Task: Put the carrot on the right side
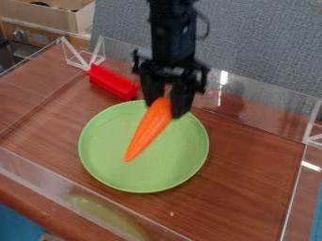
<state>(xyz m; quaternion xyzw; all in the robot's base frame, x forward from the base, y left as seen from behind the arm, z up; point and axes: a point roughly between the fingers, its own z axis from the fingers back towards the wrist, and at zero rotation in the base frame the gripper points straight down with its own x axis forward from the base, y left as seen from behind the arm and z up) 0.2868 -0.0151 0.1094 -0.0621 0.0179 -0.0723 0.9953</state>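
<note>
End effector (168,97) clamped on carrot (149,131) top end, carrot hanging tip-down over green plate (104,162) near counter (251,160) centre. Transport step under way. Next: lower onto plate, release. Red block (113,82) lay back-left.

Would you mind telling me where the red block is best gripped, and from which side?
Grip the red block across its narrow width near mid-length, from straight above. It lies flat and long on the table, left of the pincer.
</note>
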